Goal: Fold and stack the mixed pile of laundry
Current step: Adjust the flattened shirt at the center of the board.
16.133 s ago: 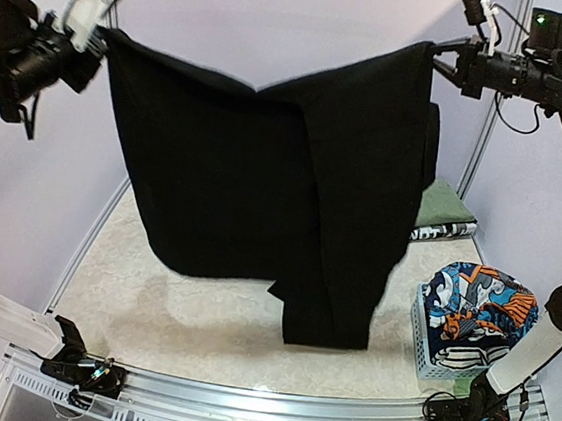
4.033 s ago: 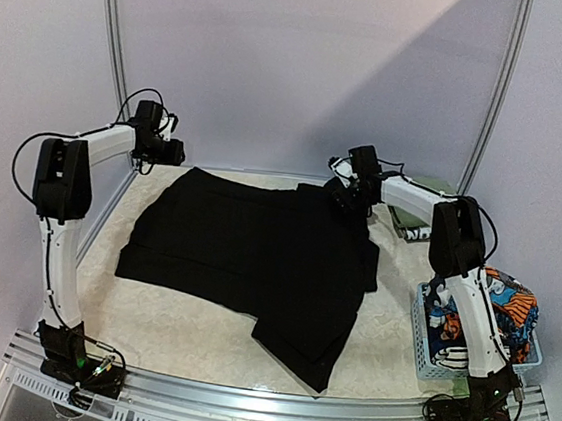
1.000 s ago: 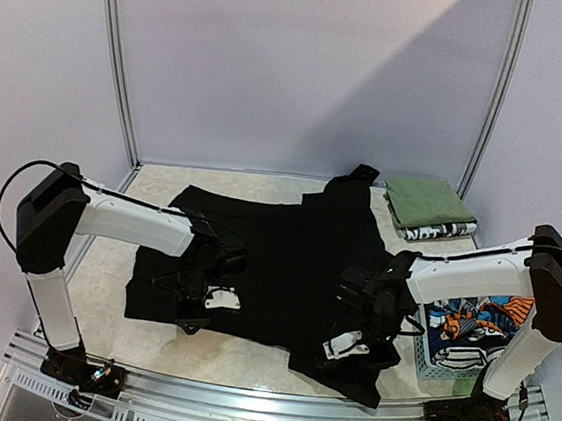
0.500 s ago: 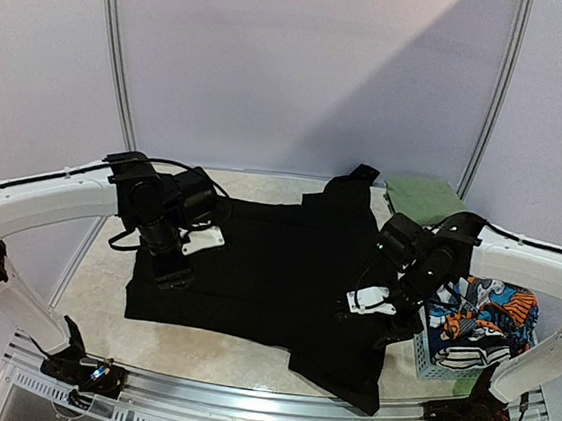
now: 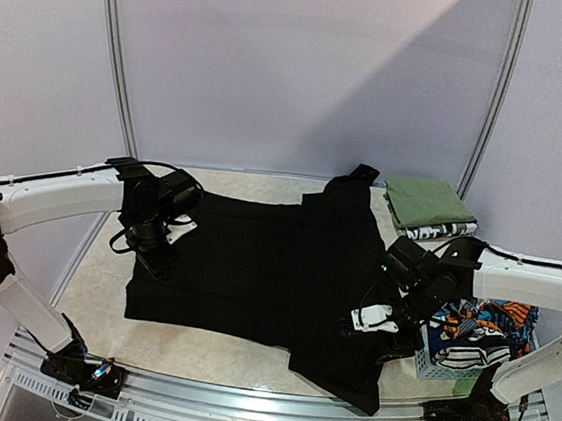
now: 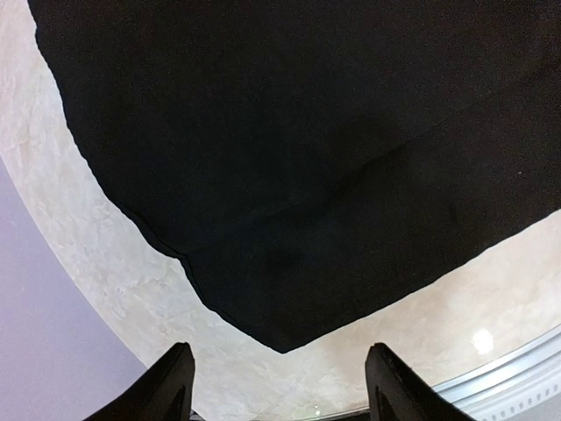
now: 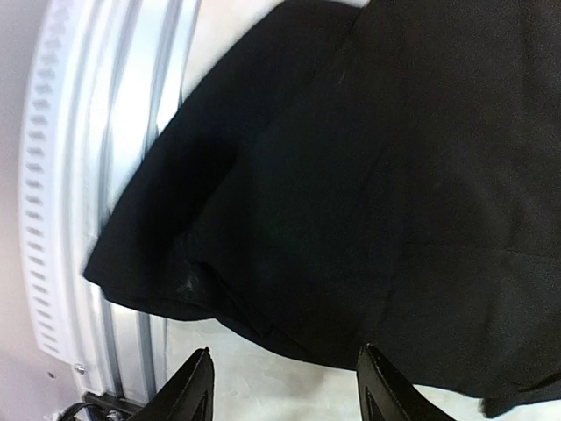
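At four o'clock, basket (image 5: 441, 366) holds cartoon-print garment (image 5: 482, 325). Black garment (image 5: 275, 270) lies flat at centre. Left gripper (image 6: 280, 351) and right gripper (image 7: 285, 351) both spread apart, empty, above it.

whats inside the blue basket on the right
A cartoon-print garment in orange, blue and white fills the basket, heaped above its rim. Whatever lies beneath it is covered, and the right arm hides part.

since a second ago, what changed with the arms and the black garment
Both the left gripper and right gripper moved apart above the black garment. The garment stayed spread flat; basket and folded green cloth unmoved.
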`<state>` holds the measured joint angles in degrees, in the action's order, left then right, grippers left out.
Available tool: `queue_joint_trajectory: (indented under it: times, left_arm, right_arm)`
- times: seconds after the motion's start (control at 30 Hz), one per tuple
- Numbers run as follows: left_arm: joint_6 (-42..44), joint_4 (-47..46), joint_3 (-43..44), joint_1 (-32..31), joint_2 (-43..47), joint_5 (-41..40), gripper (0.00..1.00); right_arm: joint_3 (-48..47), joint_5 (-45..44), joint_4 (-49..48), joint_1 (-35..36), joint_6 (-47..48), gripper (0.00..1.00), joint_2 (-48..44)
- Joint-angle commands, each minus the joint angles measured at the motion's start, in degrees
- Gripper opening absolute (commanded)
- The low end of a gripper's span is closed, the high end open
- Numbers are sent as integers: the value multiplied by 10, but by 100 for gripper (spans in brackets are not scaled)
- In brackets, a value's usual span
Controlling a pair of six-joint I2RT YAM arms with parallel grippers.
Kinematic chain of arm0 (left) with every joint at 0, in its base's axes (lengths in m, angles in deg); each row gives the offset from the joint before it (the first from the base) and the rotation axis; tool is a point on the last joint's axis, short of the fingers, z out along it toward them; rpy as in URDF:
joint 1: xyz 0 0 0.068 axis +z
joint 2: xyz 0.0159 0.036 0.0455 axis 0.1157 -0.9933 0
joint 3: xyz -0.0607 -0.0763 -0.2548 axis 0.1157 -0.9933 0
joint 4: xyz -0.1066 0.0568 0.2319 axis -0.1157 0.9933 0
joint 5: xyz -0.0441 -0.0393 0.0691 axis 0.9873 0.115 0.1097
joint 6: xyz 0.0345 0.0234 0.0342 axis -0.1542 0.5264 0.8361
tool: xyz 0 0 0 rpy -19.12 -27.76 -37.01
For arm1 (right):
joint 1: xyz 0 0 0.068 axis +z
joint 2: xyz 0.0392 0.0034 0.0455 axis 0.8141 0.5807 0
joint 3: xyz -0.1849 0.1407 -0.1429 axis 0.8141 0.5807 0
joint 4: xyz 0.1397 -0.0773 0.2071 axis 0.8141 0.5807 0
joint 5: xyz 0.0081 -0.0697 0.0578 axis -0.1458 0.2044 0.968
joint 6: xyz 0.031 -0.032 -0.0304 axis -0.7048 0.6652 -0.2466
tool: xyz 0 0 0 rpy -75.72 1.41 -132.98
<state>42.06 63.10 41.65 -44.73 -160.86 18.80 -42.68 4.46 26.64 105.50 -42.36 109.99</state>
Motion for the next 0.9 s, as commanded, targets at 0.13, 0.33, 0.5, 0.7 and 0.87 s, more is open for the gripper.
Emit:
queue_joint_trajectory:
  times: [0.13, 0.33, 0.5, 0.7, 0.87]
  left_arm:
    - [-19, 10, 11, 44, -11, 12, 68]
    - [-93, -21, -8, 112, -12, 76, 65]
    - [-153, -76, -43, 135, 14, 193, 65]
    - [-165, -115, -82, 134, 28, 195, 61]
    - [-165, -111, -74, 134, 32, 177, 61]
  right_arm:
    - [88, -73, -100, -9, 61, 54, 14]
    - [108, -87, -126, -18, 67, 53, 8]
    - [95, -60, -90, -17, 50, 55, -23]
    - [53, 22, 1, 25, 38, 63, -49]
    - [45, 67, 37, 136, 0, 62, -62]
